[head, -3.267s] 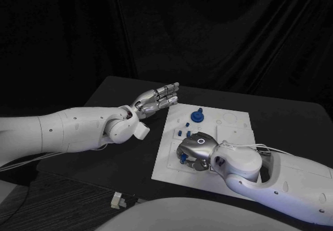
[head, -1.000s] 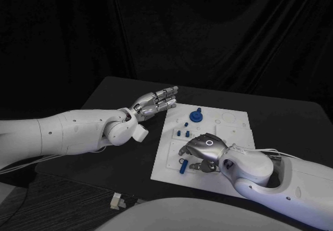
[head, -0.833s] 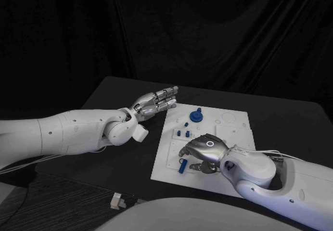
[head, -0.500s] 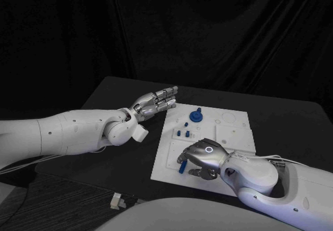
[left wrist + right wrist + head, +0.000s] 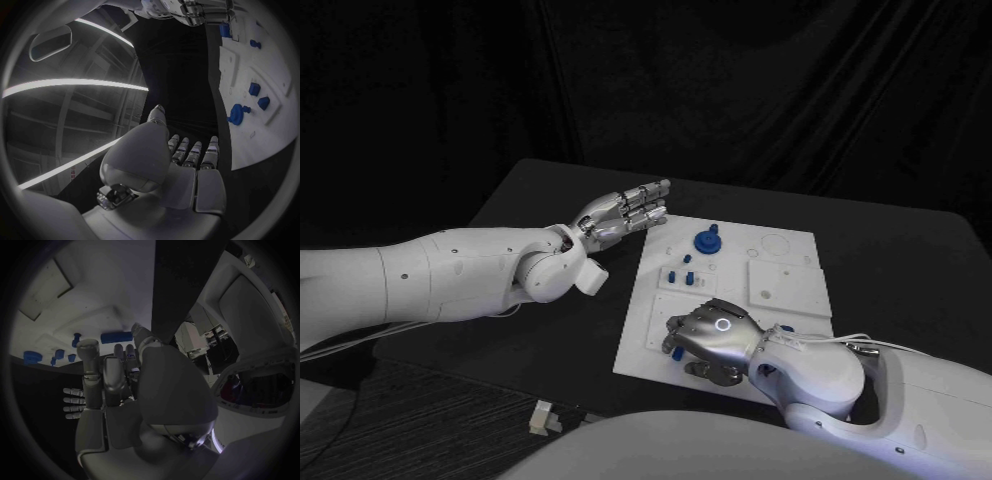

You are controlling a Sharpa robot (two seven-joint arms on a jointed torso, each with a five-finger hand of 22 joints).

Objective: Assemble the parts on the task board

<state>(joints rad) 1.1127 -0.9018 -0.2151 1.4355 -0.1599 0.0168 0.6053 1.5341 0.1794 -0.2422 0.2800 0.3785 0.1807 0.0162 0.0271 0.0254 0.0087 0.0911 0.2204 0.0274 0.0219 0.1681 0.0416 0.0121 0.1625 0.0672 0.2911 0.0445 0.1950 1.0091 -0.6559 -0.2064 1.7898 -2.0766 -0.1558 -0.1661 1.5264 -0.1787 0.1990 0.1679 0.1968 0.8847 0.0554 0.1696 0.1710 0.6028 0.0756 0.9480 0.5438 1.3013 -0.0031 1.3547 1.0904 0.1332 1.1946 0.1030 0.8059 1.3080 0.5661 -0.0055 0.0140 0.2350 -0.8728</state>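
The white task board (image 5: pixel 783 285) lies mid-table. My right hand (image 5: pixel 711 338) hovers low over its near-left part, fingers bent down over a long blue part (image 5: pixel 674 352) that lies on the board; the right wrist view shows this blue part (image 5: pixel 115 336) between the thumb and the other fingertips, but whether it is gripped is unclear. A blue knob (image 5: pixel 708 240) stands at the board's far left, with small blue pieces (image 5: pixel 679 274) just nearer. My left hand (image 5: pixel 625 212) floats off the board's far-left corner, fingers straight and apart, holding nothing.
Black table (image 5: pixel 531 300) surrounds the board. The left wrist view shows the left hand (image 5: pixel 181 165), the board's edge (image 5: pixel 275 145), the blue knob (image 5: pixel 236 114) and several small blue pieces (image 5: pixel 259 96). A small pale object (image 5: pixel 545 417) lies at the table's near-left edge.
My right hand has slid toward the board's near-left corner and now covers most of the long blue part, which lay exposed beside its fingers before. The left arm has stayed still.
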